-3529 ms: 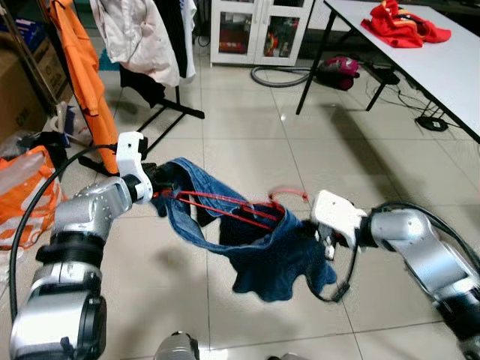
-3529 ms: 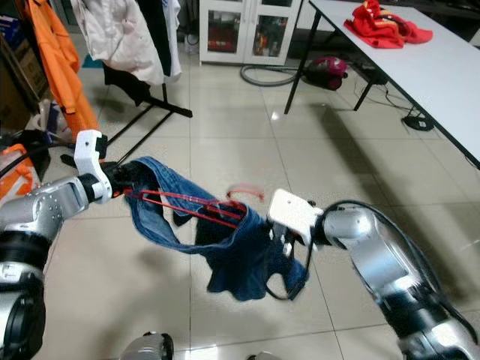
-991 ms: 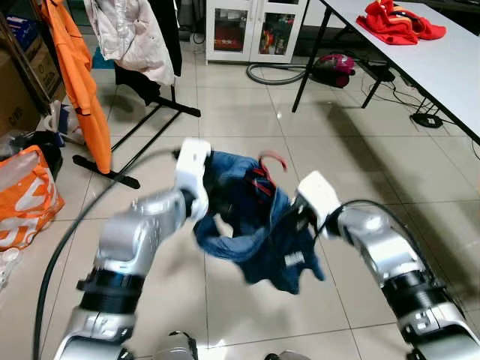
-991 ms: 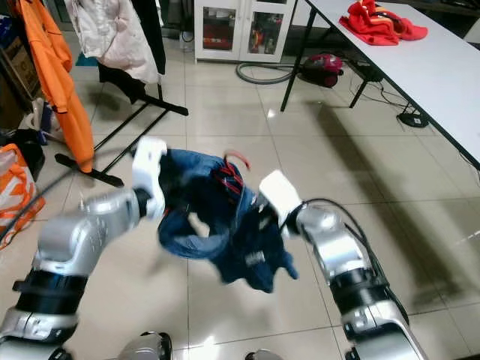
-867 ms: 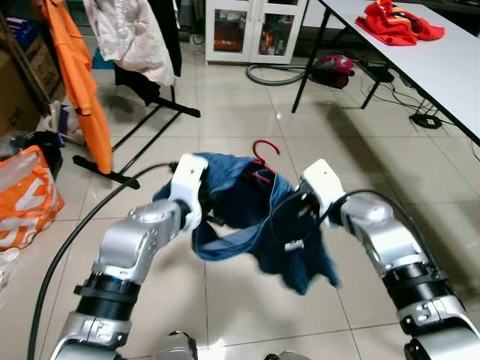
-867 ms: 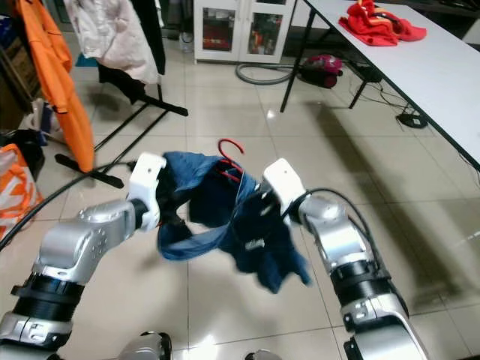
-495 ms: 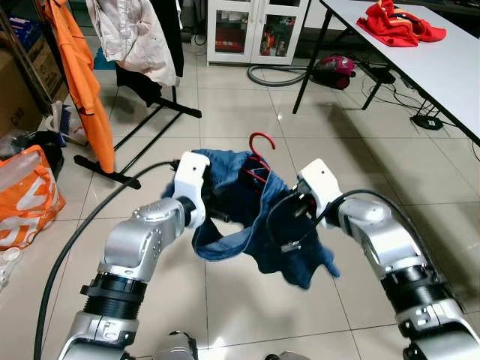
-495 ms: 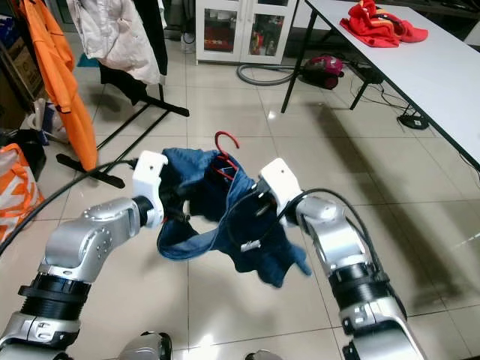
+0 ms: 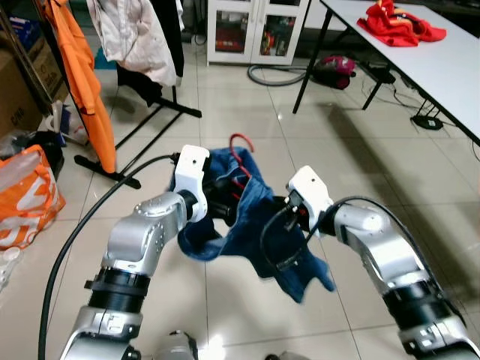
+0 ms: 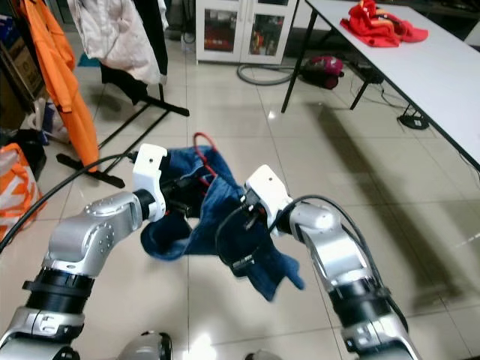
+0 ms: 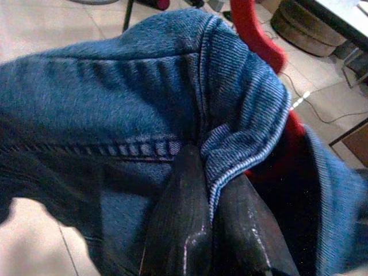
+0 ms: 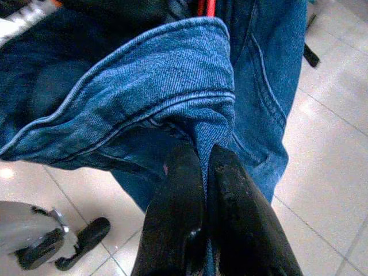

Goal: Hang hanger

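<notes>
Both end effectors, left (image 11: 198,172) and right (image 12: 204,164), pinch the jeans (image 9: 247,217) on the red hanger (image 9: 238,146), held mid-air. The rack (image 9: 142,120) lies forward-left, nearer the left arm.

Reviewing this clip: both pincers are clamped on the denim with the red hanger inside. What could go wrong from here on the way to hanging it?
1. The left pincer and right pincer pinch only folds of the denim garment, not the red hanger, so the hanger may slip out.
2. The garment sits bunched and lopsided, with one end dangling low; it might slide off.
3. The black cable looped beside the cloth may snag it.
</notes>
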